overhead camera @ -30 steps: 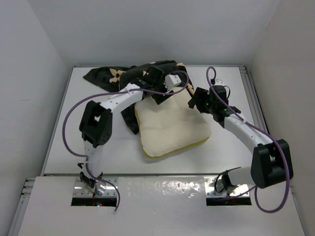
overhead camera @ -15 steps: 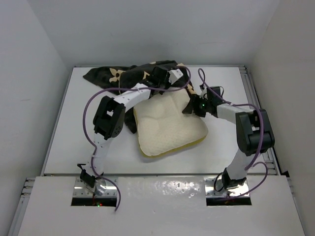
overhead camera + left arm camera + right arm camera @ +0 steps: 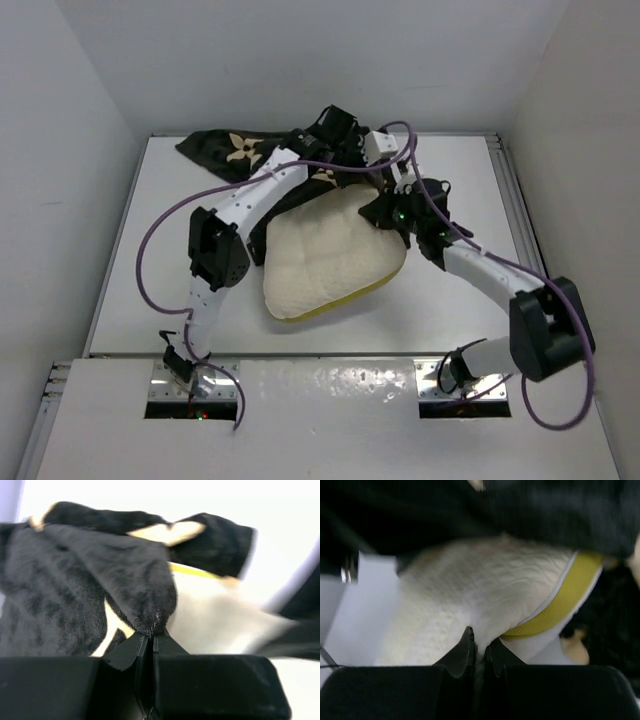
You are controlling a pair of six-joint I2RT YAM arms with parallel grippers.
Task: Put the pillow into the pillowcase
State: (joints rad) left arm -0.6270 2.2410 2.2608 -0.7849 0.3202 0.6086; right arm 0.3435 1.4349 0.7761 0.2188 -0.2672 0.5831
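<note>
The cream-yellow pillow [image 3: 325,260] lies mid-table with its far edge tucked under the black flowered pillowcase [image 3: 240,152], which spreads along the table's back. My left gripper [image 3: 340,135] is shut on a fold of the pillowcase [image 3: 125,580], lifted over the pillow's far end. A pinch of the pillow [image 3: 470,595] beside its yellow edge band sits in my right gripper [image 3: 385,212], which is shut on the pillow's far right corner. Black cloth hangs just above it in the right wrist view.
The white table [image 3: 150,270] has raised rails on the left, right and back, with grey walls close behind. Purple cables loop from both arms over the work area. The arm bases stand on the near shelf [image 3: 320,420].
Both grippers have closed, the left on the pillowcase and the right on the pillow. The left arm lifted the pillowcase edge toward the back; the pillow has shifted left and farther under the case.
</note>
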